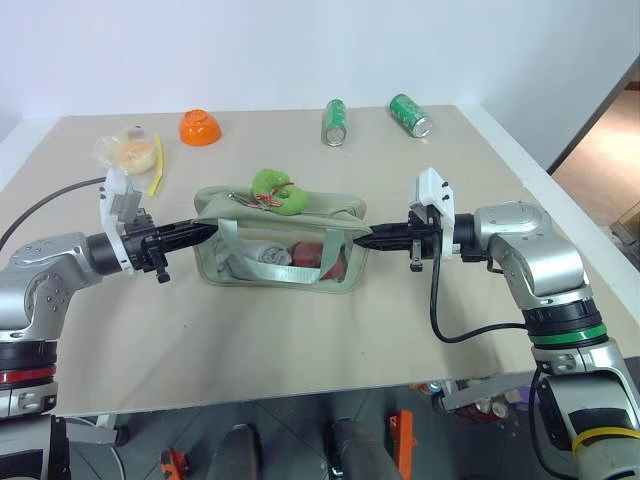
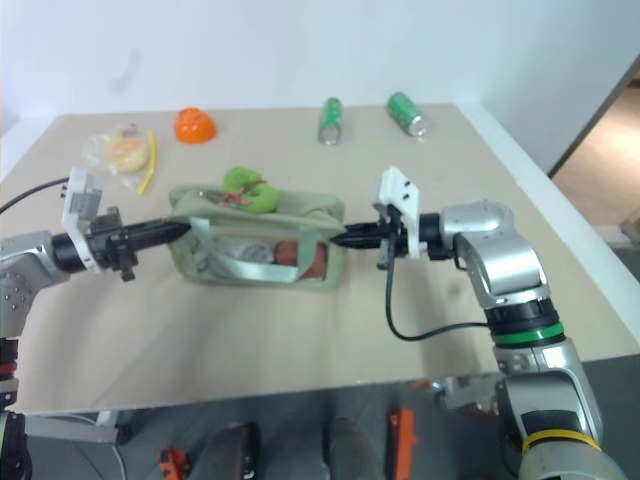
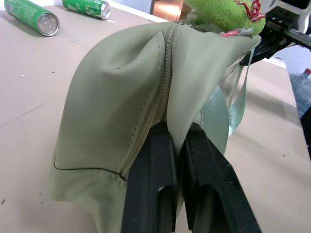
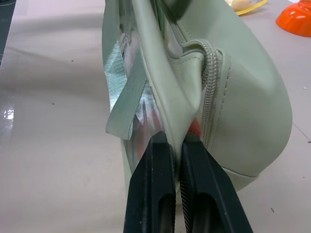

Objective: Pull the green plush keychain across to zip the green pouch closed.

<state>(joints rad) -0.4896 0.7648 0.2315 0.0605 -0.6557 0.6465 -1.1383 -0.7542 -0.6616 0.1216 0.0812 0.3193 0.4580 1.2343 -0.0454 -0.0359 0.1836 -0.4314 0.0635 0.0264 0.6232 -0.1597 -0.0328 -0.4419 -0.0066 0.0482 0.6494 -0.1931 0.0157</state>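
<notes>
Arms level, left end effector (image 1: 205, 231) and right end effector (image 1: 366, 240) clamped on green pouch (image 1: 285, 240) ends

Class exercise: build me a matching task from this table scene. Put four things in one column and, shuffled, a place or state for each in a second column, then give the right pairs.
1. green plush keychain
2. left gripper
3. orange bowl
4. two green cans

A. upside down at the table's far side
B. lying on their sides
C. resting on top of the green pouch
D. shut on the pouch's end

Pairs: 1-C, 2-D, 3-A, 4-B
</notes>
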